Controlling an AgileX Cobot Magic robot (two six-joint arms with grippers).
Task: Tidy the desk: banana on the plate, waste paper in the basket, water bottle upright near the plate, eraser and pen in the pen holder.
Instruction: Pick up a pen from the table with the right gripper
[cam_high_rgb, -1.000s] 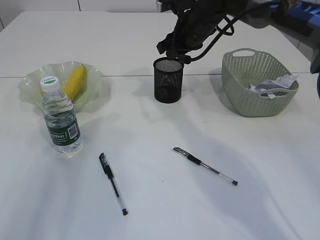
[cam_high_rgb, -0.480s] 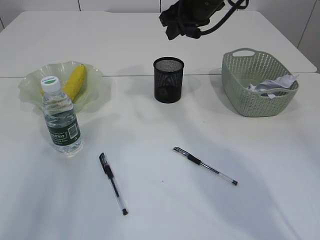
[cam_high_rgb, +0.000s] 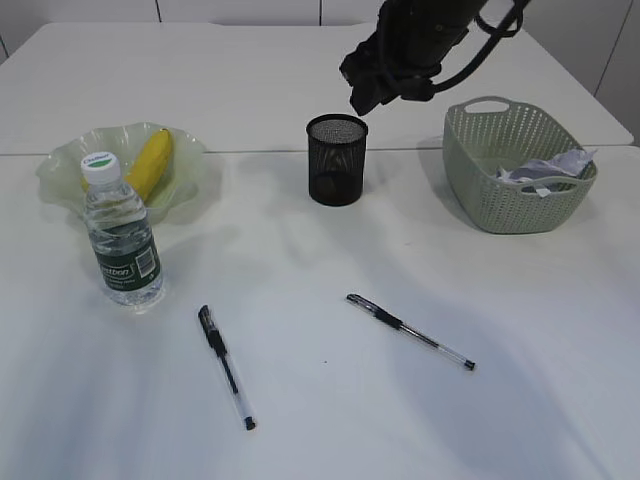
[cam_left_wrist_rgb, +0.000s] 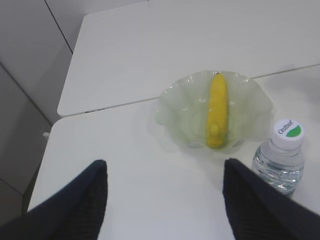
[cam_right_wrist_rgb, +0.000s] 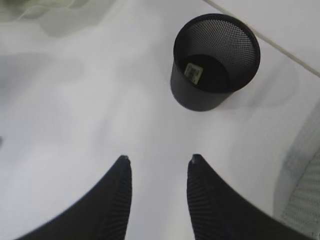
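Observation:
The yellow banana (cam_high_rgb: 150, 160) lies on the pale green plate (cam_high_rgb: 60, 175). The water bottle (cam_high_rgb: 122, 235) stands upright just in front of the plate. Two pens (cam_high_rgb: 226, 366) (cam_high_rgb: 410, 332) lie on the table. Crumpled waste paper (cam_high_rgb: 550, 168) sits in the green basket (cam_high_rgb: 480, 185). The black mesh pen holder (cam_high_rgb: 337, 160) stands at the middle; a small pale labelled piece (cam_right_wrist_rgb: 194, 71) on its bottom looks like the eraser. My right gripper (cam_high_rgb: 365, 98) (cam_right_wrist_rgb: 159, 159) hangs open and empty above and just right of the holder (cam_right_wrist_rgb: 200, 95). My left gripper (cam_left_wrist_rgb: 165, 167) is open, near the plate (cam_left_wrist_rgb: 175, 107), banana (cam_left_wrist_rgb: 217, 110) and bottle (cam_left_wrist_rgb: 280, 160).
A seam (cam_high_rgb: 250, 152) runs across the white table behind the holder. The table's left edge (cam_left_wrist_rgb: 50, 135) drops off beside the left gripper. The right arm's cables (cam_high_rgb: 480, 50) hang over the space between holder and basket.
The right gripper has lifted away from the pen holder's rim, then shifted right and a little lower. Nothing on the table has moved.

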